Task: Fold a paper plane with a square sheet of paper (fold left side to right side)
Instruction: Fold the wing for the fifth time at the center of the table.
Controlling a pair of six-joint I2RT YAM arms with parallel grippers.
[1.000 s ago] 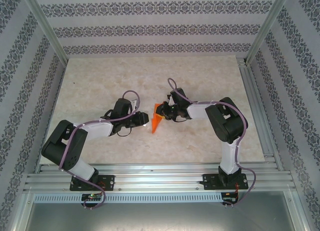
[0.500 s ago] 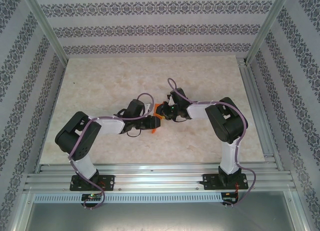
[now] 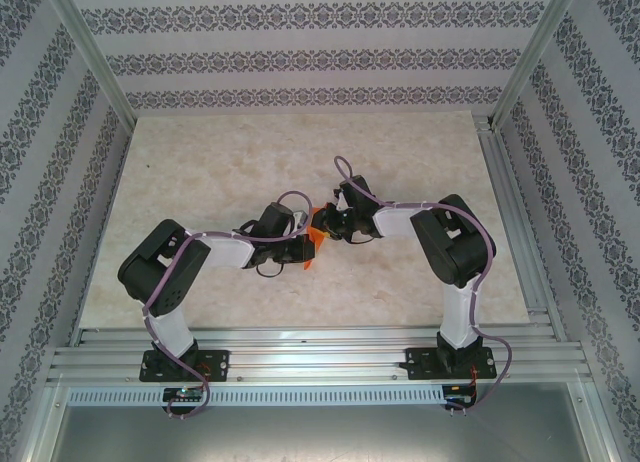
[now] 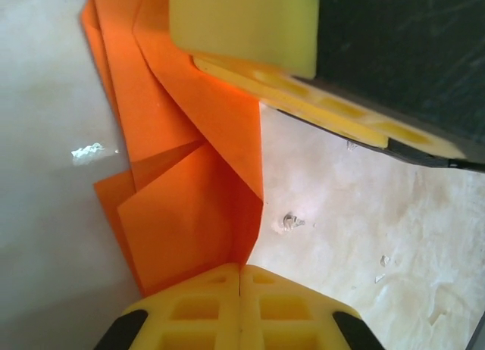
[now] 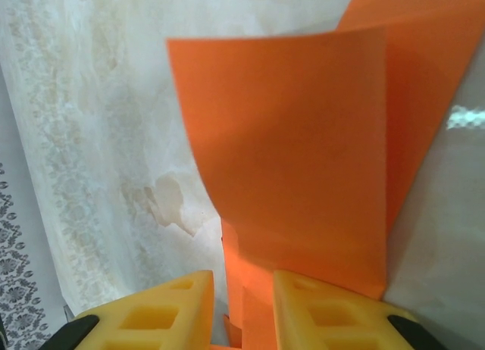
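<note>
Two arms meet mid-table, and only the left is grasping the paper. The table (image 3: 200, 162) is pale, matte and marble-patterned. The left arm (image 3: 165, 272) and right arm (image 3: 455, 242) bend in from either side.

From overhead, the orange paper sheet (image 3: 316, 240) is only a sliver between the grippers, with its creases unreadable. The left wrist view gives the detail: the sheet (image 4: 182, 206) is thin and plain, folded into overlapping triangular flaps with sharp creases.

The left gripper (image 4: 241, 273) has its ribbed yellow fingers pressed together, the sheet's folded edge caught in the seam. The right gripper (image 5: 242, 285) is part open around the sheet (image 5: 295, 138), which bows away from it.

A tiny white fleck (image 4: 89, 151) lies on the table beside the sheet.
</note>
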